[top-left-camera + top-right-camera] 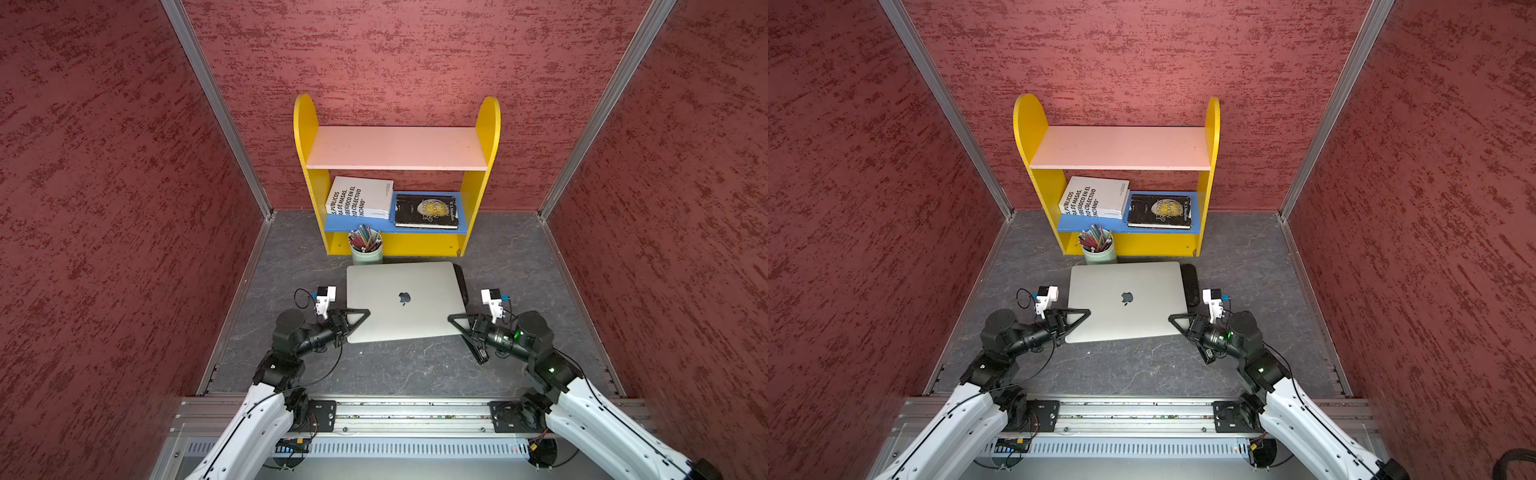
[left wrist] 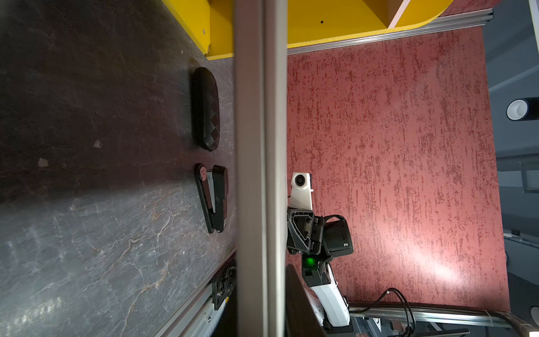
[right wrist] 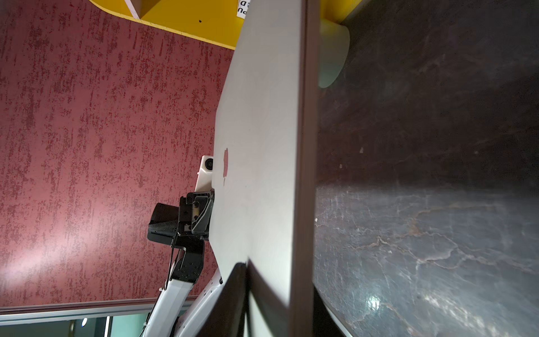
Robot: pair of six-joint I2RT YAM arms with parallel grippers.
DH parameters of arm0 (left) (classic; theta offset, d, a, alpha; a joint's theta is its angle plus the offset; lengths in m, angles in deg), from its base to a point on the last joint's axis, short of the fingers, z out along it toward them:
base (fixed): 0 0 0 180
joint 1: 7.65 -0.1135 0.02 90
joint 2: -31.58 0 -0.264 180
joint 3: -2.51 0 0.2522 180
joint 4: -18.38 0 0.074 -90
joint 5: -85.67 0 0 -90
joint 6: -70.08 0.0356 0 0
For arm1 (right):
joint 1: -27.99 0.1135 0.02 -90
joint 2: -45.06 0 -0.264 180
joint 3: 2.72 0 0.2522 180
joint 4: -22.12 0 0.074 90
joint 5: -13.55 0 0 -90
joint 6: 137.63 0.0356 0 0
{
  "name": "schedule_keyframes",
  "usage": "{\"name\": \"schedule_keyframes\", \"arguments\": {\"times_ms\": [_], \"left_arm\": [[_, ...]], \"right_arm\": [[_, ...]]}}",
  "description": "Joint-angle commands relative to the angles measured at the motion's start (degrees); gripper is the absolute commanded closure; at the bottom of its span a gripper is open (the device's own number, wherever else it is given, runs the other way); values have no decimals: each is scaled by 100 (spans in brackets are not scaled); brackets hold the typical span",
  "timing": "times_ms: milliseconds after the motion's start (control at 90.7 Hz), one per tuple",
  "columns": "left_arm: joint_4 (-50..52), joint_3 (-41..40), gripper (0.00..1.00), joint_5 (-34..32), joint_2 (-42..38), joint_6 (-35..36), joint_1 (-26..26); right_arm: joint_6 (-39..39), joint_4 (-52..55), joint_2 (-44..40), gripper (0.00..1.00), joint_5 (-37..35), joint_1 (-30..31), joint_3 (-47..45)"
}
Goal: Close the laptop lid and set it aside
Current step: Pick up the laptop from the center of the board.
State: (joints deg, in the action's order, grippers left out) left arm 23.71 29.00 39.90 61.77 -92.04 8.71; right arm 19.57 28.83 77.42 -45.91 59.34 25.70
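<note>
Laptop [image 1: 405, 299]: closed and held up off the bench [image 1: 415, 365], in the middle in front of the shelf [image 1: 305, 137]; both wrist views show it edge-on with the bench beneath it.
Lid [image 1: 415, 278]: shut flat on the base, logo side up.
Left pincer [image 1: 361, 316]: clamped on the laptop's left edge near the front corner, one finger over the lid.
Right pincer [image 1: 454, 321]: closed on the right edge, with fingers [image 3: 233, 291] above and below it.
Case [image 2: 205, 109]: black, on the bench, showing past the laptop's right edge in both top views.
Stapler [image 2: 214, 198]: black, on the bench near the case, below the right pincer.
Cup [image 1: 365, 247]: full of pencils, just behind the laptop's far left corner.
Shelf: a white book [image 1: 359, 197] and a black book [image 1: 426, 211] lie side by side on its blue board.
</note>
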Motion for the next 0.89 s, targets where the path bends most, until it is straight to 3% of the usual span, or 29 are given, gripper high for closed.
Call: {"name": "schedule_keyframes", "arguments": {"times_ms": [0, 882], "left_arm": [[-444, 136, 100, -514, 165, 271, 34], [-818, 1293, 100, -185, 1171, 7, -336]], "right_arm": [[-429, -700, -81, 100, 795, 181, 543], [-812, -342, 339, 100, 779, 186, 1630]]}}
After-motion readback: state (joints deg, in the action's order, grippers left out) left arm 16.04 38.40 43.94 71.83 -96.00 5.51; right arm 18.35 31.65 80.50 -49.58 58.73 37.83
